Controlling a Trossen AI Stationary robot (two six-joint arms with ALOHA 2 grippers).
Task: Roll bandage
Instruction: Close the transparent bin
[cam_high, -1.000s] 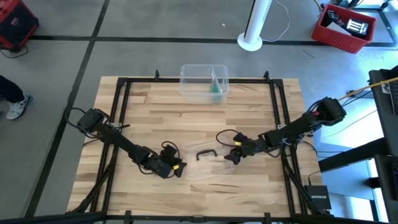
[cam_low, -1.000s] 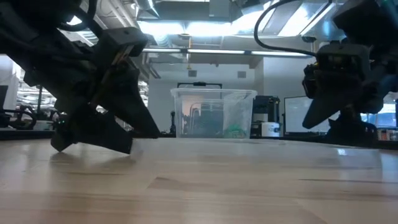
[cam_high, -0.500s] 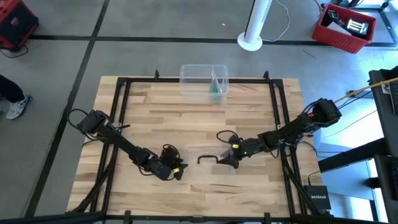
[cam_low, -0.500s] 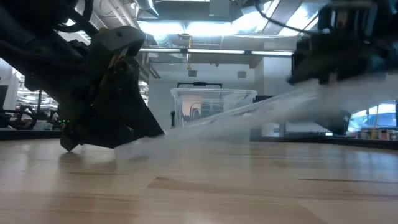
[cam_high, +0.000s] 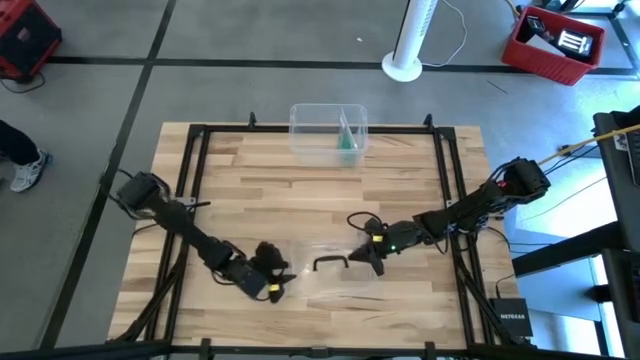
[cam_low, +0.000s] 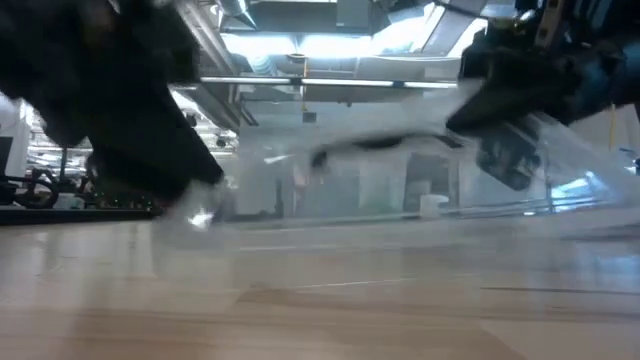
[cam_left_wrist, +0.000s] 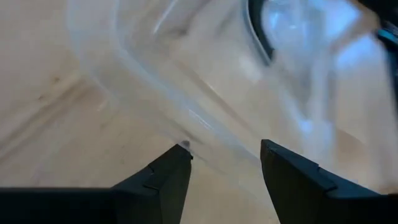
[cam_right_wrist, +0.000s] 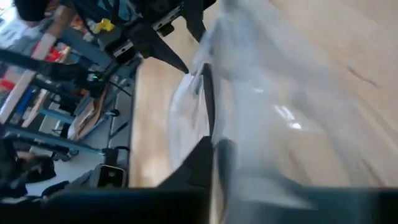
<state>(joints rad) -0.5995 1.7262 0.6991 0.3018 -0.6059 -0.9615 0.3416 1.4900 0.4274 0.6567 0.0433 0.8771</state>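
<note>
Landmark: the clear lid (cam_high: 325, 262) with a black handle (cam_high: 331, 263), lying near the front middle of the table (cam_high: 300, 190).

Right gripper (cam_high: 372, 262) sits at the lid's right edge, fingers pressed together on the clear rim; in the right wrist view the rim runs straight between the closed fingers. In the low view that side of the lid is tipped up off the wood, the far side low near the left arm.

Left gripper (cam_high: 272, 288) is at the lid's left edge, low to the table, fingers (cam_left_wrist: 163, 180) spread, with the rim just ahead of the tips and nothing between them.

The bandage (cam_high: 347, 142), teal-green, lies inside the open clear container (cam_high: 327, 132) at the table's back edge, well behind the lid. Neither gripper is near it.

Judgement: the step in hand is clearing the lid, not yet the rolling.

To do it well:
- Keep the right pinch deep on the rim; thin clear plastic is slick and flexes, so a tip-only hold could slip.
- Lift evenly so the low edge does not drag or pivot.
- Left gripper either closes on its own edge for support or backs off; a half-contact could nudge the lid out of the right hold.
- Set it down away from the container, leaving open wood for unrolling.
</note>
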